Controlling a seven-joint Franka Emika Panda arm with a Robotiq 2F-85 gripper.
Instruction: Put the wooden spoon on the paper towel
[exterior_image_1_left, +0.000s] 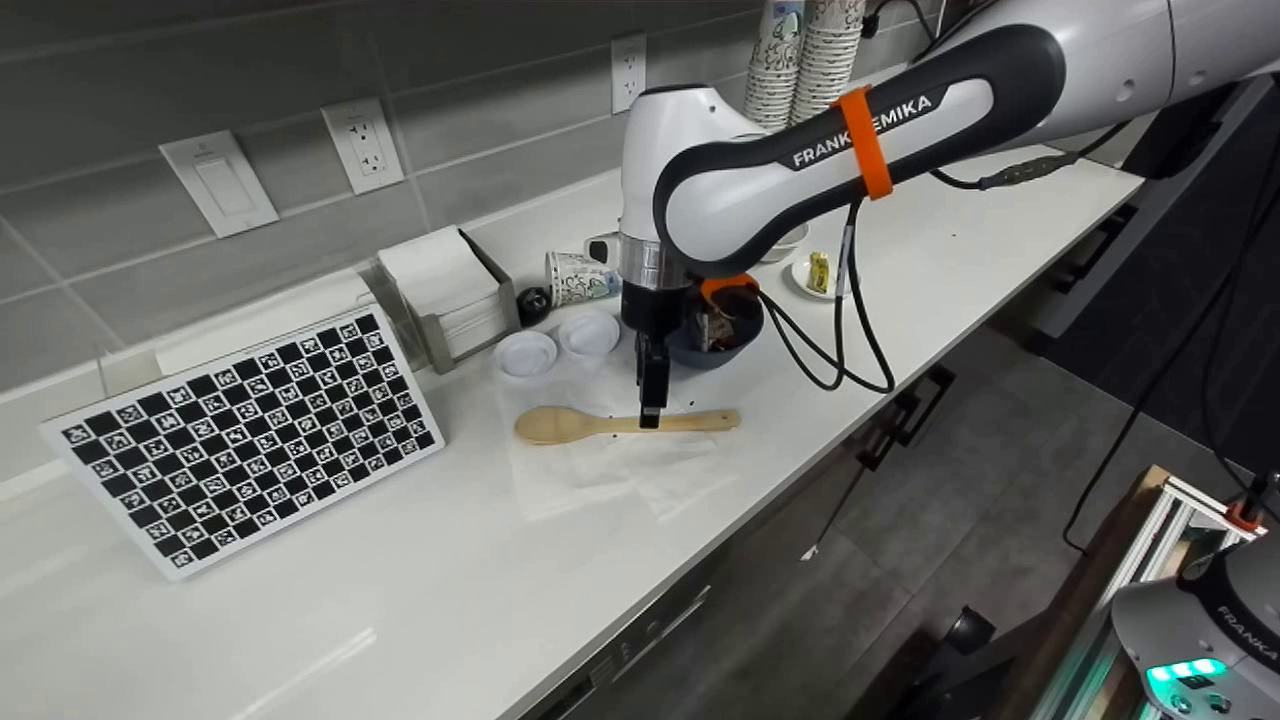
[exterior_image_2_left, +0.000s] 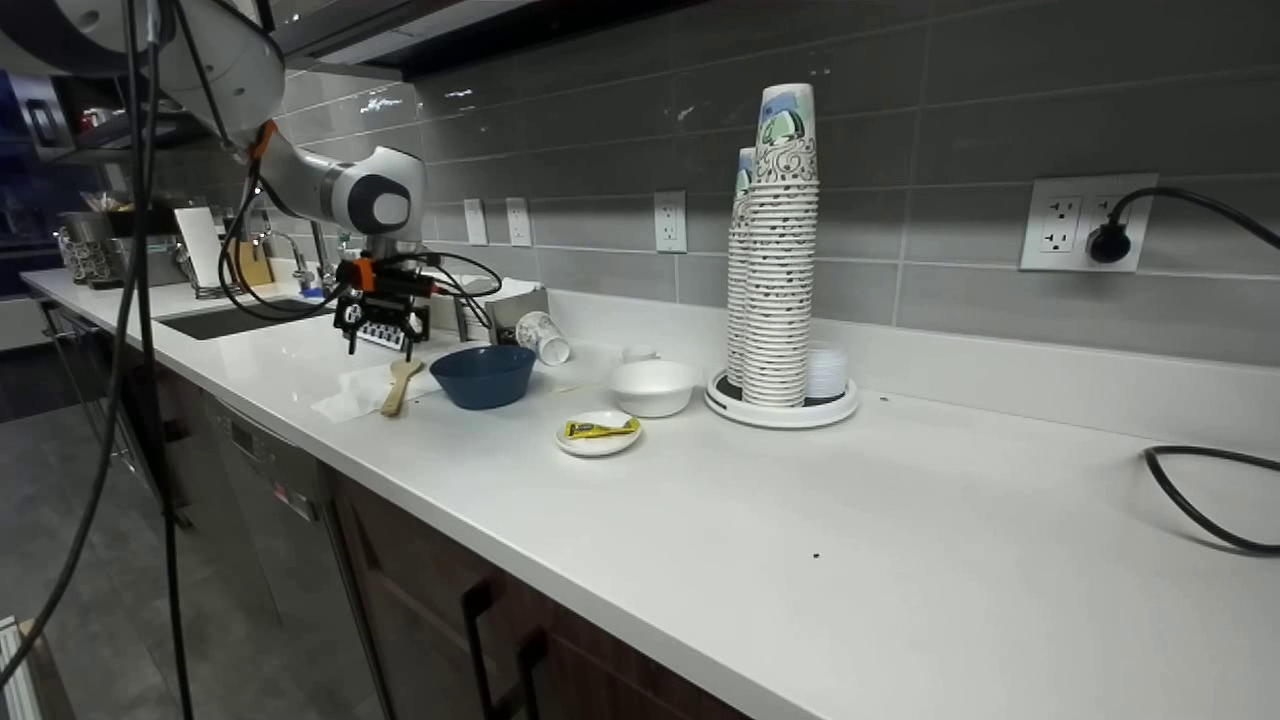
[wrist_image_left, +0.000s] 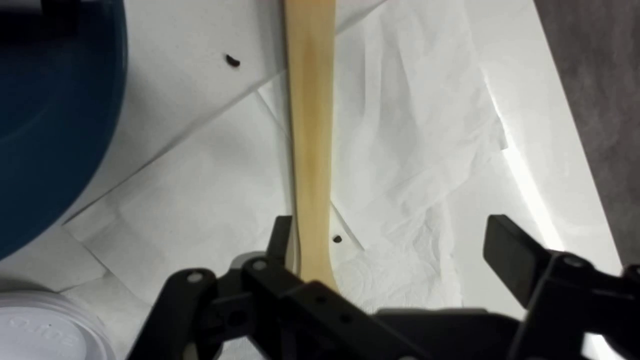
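1. Tan wood runs from top centre to lower centre of the wrist view: the spoon (wrist_image_left: 312, 135), lying across the white towel (wrist_image_left: 415, 115). Its upper end seems to reach beyond the towel's edge; its head (exterior_image_1_left: 550, 425) shows left of centre in an exterior view.

2. The tool (wrist_image_left: 395, 245) is spread wide, pinching nothing. One of its fingers (wrist_image_left: 282, 235) stands just beside the spoon at lower centre, the other at lower right over the worktop (wrist_image_left: 555, 150), so the spoon lies below, between them. The near one does not touch wood.

3. That straddling stance suits going down to take hold of the narrow part or rising after letting it go; nothing settles which. Since most of the spoon rests on the towel, I judge the placing done or nearly so, with lifting away the likely need.

4. Spacing is lopsided, but pressing the fingers together here would only close on air above the spoon and the thin towel. Rising straight up looks safe; the spoon's weight should help pin the sheet.

5. The bowl (wrist_image_left: 70, 125) at upper left and the lid (wrist_image_left: 42, 332) at lower left of the wrist view both sit on the near finger's side, so swinging out that way would, I think, risk a knock.
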